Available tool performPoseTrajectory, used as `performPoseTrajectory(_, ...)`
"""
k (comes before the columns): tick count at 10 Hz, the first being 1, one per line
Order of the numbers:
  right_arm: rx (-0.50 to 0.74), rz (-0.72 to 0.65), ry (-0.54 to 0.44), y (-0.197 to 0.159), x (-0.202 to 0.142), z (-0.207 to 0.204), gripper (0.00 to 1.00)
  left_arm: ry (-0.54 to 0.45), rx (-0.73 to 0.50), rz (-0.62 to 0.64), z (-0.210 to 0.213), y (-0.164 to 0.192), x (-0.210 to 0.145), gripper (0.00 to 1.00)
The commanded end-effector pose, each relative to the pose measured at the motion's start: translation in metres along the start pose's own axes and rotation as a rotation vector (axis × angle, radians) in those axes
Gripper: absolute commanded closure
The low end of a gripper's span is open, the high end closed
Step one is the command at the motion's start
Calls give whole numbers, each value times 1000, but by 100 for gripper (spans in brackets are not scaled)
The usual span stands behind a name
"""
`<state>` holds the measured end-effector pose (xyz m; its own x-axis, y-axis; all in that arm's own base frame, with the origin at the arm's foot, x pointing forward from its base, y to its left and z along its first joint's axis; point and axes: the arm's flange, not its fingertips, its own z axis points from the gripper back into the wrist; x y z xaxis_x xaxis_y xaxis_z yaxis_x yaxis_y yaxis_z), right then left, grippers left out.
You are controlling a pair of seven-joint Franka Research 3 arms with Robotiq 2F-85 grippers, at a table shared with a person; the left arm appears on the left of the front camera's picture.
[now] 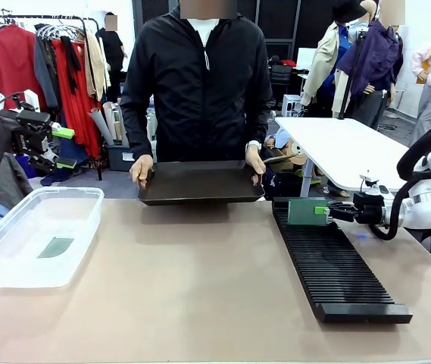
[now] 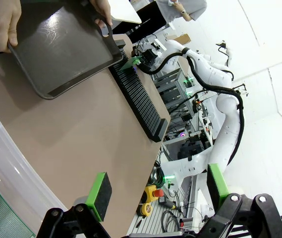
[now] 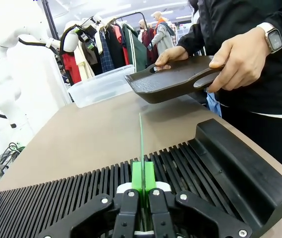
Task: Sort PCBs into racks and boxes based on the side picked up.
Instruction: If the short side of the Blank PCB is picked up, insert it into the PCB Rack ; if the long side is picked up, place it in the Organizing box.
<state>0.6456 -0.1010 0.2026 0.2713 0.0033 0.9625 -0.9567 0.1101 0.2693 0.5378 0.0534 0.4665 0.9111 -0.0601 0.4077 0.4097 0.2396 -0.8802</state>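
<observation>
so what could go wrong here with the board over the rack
1. The right fingers grip the PCB edge-on above the far end of the black rack; slightly off line, its lower edge could land on a rib instead of a slot.
2. The person's tray hovers close to that end, so a bump is possible.
3. Released early, the thin board might tip over.
</observation>
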Motion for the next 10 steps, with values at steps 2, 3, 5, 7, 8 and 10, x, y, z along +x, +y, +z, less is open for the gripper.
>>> performPoseTrajectory(2, -33, 38, 53, -7, -11, 4, 100, 5, 6, 1, 1, -1, 0, 0)
performPoseTrajectory(3, -41, 45, 50, -8, -11, 4, 100, 5, 6, 1, 1, -1, 0, 0)
performPoseTrajectory(5, -43, 63, 44, -10, -11, 4, 100, 5, 6, 1, 1, -1, 0, 0)
performPoseTrajectory(7, -40, 87, 51, -8, -9, 2, 100, 5, 6, 1, 1, -1, 0, 0)
performPoseTrajectory(8, -46, 101, 53, -8, -9, 2, 100, 5, 6, 1, 1, -1, 0, 0)
performPoseTrajectory(10, -72, 139, 42, -8, -8, 3, 100, 5, 6, 1, 1, -1, 0, 0)
